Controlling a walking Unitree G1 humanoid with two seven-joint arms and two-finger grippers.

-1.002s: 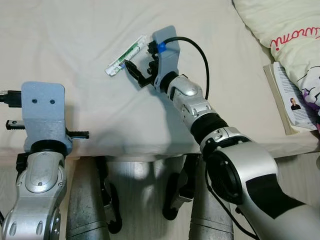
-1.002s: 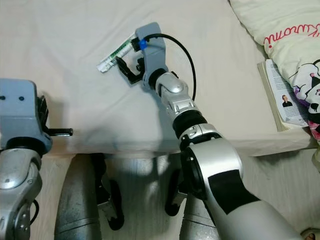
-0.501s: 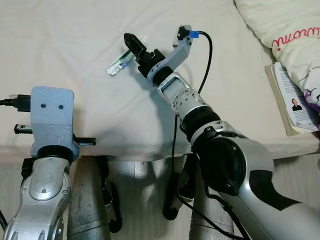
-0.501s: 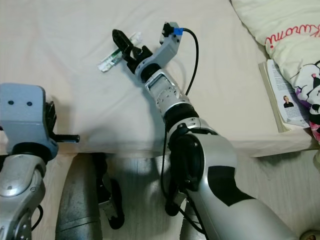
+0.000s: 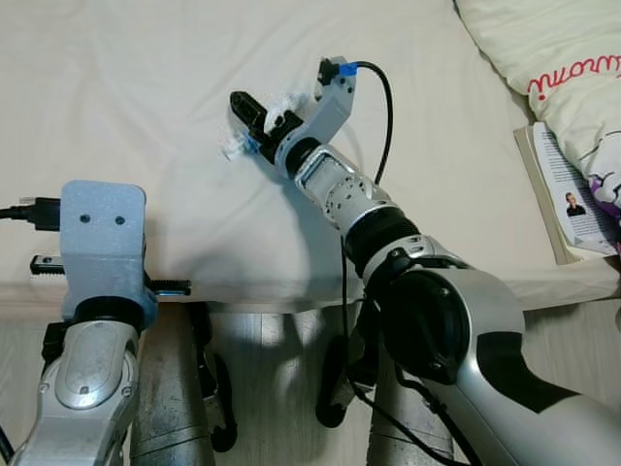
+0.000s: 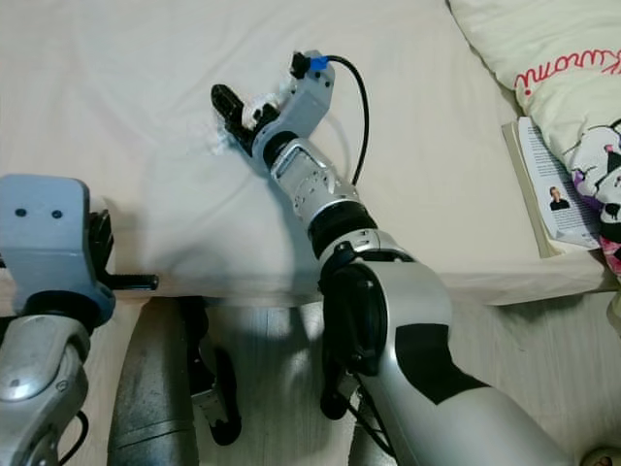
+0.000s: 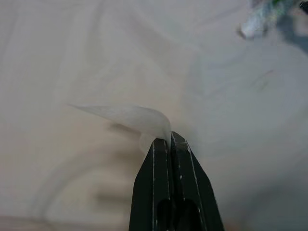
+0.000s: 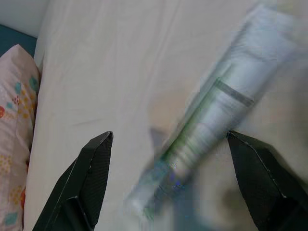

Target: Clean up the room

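1. Bedsheet (image 5: pixel 146 78) — pale cream and softly wrinkled — spreads across most of what we see from the head, ending at a front edge with pale flooring (image 5: pixel 272 388) below it.

2. At the far left we find the left gripper (image 5: pixel 160 284), held low just off that front edge; its blue-grey wrist housing (image 5: pixel 100 243) sits above the silver forearm. In its wrist view the two black fingers (image 7: pixel 166 183) are pressed together, pinching a thin white scrap (image 7: pixel 130 118) (paper or film, we cannot tell which) that curls away from the tips over the sheet.

3. Toward the middle lies the tube (image 8: pixel 216 120), a white one with green print, flat on the sheet. From the head we make out little more than its crumpled end (image 5: pixel 233 149), the rest being covered by the arm.

4. Over it sits the right gripper (image 5: pixel 250 121), reaching well onto the bed. The right wrist view shows its fingers (image 8: pixel 91 178) spread wide, one on either side of the tube, the right-hand one touching its edge — the tube itself is blurred there. A black cable (image 5: pixel 383 107) loops from the blue plug on the wrist housing back along the silver arm.

5. At the far right a cream pillow (image 5: pixel 543 49) with pink lettering lies on the bed, with a printed booklet (image 5: pixel 568 199) beside it near the edge.
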